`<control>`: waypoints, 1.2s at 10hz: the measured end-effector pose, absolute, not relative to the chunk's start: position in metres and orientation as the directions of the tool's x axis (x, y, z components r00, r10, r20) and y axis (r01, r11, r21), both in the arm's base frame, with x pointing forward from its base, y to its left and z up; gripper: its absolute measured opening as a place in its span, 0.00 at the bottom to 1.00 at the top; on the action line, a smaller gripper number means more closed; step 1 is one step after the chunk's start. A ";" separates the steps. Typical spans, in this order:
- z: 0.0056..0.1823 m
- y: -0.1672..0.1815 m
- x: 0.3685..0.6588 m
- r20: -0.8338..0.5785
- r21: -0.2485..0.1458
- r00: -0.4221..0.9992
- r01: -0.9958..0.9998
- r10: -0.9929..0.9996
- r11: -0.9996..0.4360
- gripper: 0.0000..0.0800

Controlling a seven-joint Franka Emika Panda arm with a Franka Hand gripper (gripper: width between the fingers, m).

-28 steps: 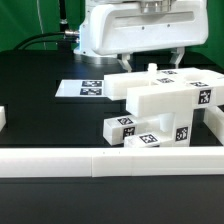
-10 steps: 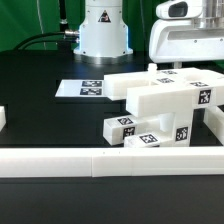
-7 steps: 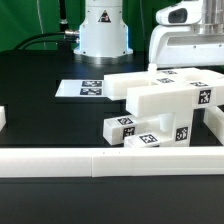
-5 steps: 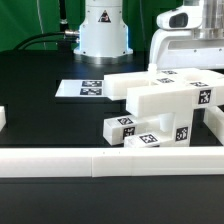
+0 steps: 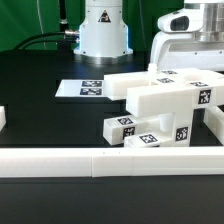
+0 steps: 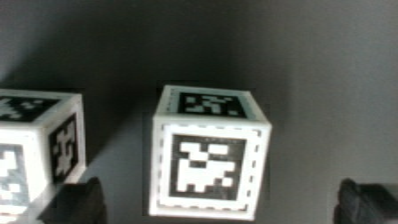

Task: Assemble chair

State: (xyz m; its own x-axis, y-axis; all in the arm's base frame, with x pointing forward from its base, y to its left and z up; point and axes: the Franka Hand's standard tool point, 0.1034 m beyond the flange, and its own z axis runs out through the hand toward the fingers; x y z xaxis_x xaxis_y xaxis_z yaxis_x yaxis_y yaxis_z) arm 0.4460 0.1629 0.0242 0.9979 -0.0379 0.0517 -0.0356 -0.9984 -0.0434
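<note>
The chair parts [image 5: 165, 105] are white blocky pieces with black-and-white tags, stacked and clustered right of centre on the black table. My gripper [image 5: 188, 64] hangs behind and above them at the exterior view's right. Its fingertips are hidden there. In the wrist view the gripper [image 6: 217, 204] is open. Its dark fingertips [image 6: 71, 205] stand wide apart on either side of a tagged white block end [image 6: 214, 150], with gaps on both sides. A second tagged block [image 6: 36, 140] lies beside it.
The marker board [image 5: 85, 88] lies flat on the table behind the parts. A long low white border rail [image 5: 100, 160] runs along the front. A small white piece [image 5: 3, 118] sits at the left edge. The robot base [image 5: 103, 30] stands at the back.
The arm has swung from above the middle of the parts to the exterior view's right and has drifted slightly further right. The chair parts have not moved.
</note>
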 end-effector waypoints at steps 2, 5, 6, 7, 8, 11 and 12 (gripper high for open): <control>0.021 0.163 0.443 0.046 -0.041 0.998 -0.033 -0.035 -0.999 0.81; 0.017 0.165 0.439 0.037 -0.039 0.999 -0.028 -0.030 -0.999 0.81; 0.016 0.167 0.437 0.035 -0.039 0.999 -0.024 -0.026 -0.999 0.81; 0.015 0.168 0.436 0.032 -0.039 0.999 -0.022 -0.023 -0.999 0.81; 0.013 0.168 0.435 0.027 -0.037 0.999 -0.022 -0.023 -0.999 0.81; 0.012 0.167 0.435 0.027 -0.036 0.999 -0.022 -0.023 -0.999 0.75; 0.012 0.166 0.435 0.027 -0.036 0.999 -0.023 -0.024 -0.999 0.53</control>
State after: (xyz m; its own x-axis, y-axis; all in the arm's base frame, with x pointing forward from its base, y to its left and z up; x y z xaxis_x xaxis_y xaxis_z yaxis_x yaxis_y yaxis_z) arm 0.4348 0.1663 0.0123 0.9994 -0.0236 0.0267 -0.0226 -0.9991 -0.0359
